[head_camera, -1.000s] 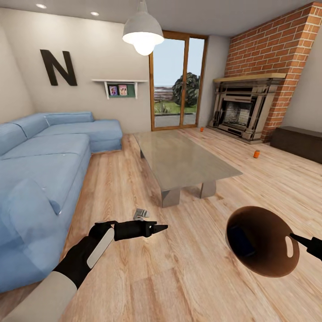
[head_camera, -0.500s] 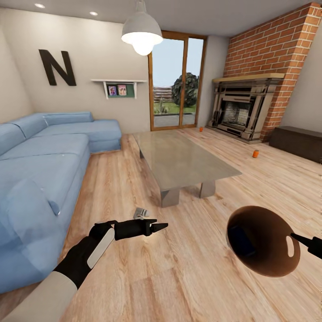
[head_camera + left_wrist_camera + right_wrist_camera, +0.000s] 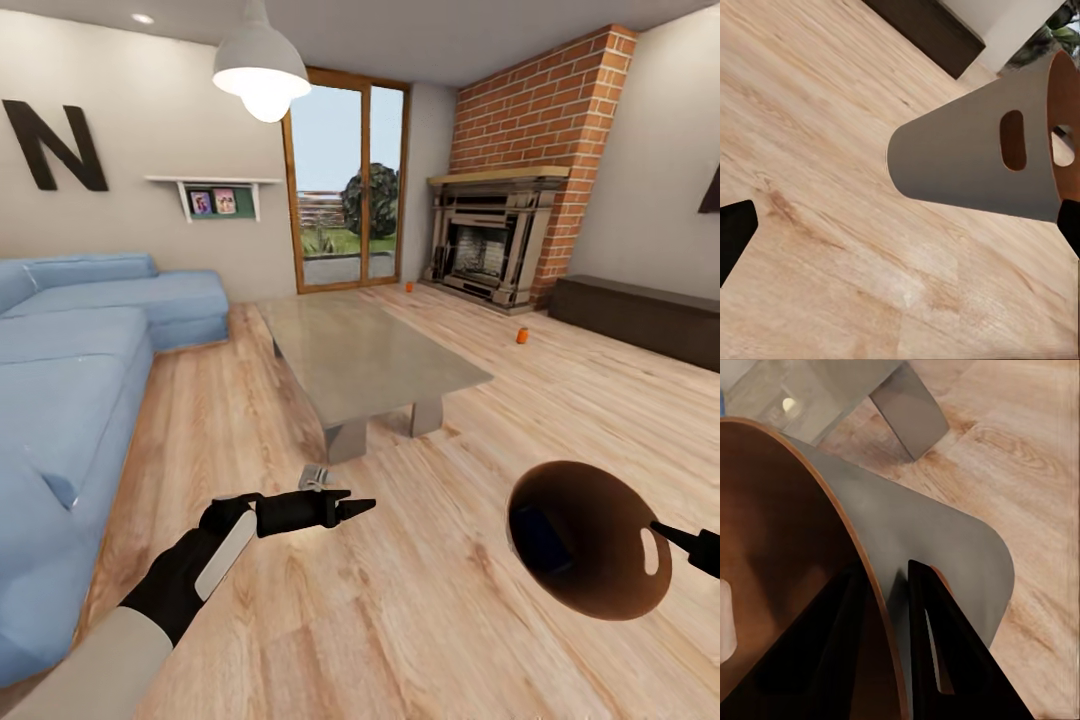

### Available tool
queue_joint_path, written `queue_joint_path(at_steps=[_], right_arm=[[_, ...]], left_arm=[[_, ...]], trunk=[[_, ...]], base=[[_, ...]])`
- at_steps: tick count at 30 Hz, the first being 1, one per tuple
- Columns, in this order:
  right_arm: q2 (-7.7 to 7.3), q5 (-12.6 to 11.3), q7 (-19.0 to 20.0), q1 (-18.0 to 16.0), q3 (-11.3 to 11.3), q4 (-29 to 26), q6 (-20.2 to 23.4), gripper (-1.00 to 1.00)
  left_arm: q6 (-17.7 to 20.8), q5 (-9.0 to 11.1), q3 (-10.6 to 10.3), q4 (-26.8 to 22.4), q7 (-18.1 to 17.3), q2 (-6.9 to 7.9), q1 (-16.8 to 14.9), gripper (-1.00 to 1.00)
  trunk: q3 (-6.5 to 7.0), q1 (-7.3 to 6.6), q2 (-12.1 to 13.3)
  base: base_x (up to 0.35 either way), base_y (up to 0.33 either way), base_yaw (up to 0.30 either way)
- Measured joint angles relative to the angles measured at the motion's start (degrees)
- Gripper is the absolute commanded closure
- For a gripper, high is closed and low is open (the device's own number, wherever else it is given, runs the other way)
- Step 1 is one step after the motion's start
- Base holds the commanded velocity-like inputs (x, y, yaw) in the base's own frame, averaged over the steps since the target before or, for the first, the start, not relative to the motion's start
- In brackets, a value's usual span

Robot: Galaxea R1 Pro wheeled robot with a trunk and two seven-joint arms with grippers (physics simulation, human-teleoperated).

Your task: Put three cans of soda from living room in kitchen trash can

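My right gripper (image 3: 668, 534) is shut on the rim of the tash can (image 3: 585, 540), which hangs tilted above the floor with its brown inside facing me. A blue can of soda (image 3: 538, 536) lies inside it. The right wrist view shows my fingers (image 3: 937, 645) straddling the rim of the tash can (image 3: 945, 540). Two orange cans stand on the living room floor: one (image 3: 521, 336) right of the coffee table, one (image 3: 408, 287) near the fireplace. My left gripper (image 3: 352, 508) is open and holds nothing. Its fingers (image 3: 733, 229) stand wide apart, facing the bin's grey outside (image 3: 967, 161).
A low glass coffee table (image 3: 370, 350) stands mid-room, with a blue sofa (image 3: 70, 380) along the left. The brick fireplace (image 3: 490, 245) and a dark low cabinet (image 3: 640, 320) line the right wall. A small grey part of my own body shows near my left gripper.
The whole picture has shifted left, so the camera has turned right. Both arms and the held bin keep the same place in the view.
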Motion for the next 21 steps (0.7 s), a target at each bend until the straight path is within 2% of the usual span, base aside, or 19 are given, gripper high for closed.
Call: queue_joint_path(at_steps=[6, 21], right_arm=[[0.03, 0.1, 0.0, 0.0, 0.0, 0.0, -0.1, 1.0], [0.05, 0.0, 0.0, 0.0, 0.1, 0.0, 0.0, 1.0]], left_arm=[[0.0, -0.1, -0.1, 0.0, 0.0, 0.0, -0.1, -1.0], [-0.1, -0.2, -0.1, 0.0, 0.0, 0.0, 0.0, -1.0]], trunk=[[0.0, 0.0, 0.0], [0.0, 0.0, 0.0]], base=[[0.086, 0.0, -0.245], [0.181, 0.0, -0.219]])
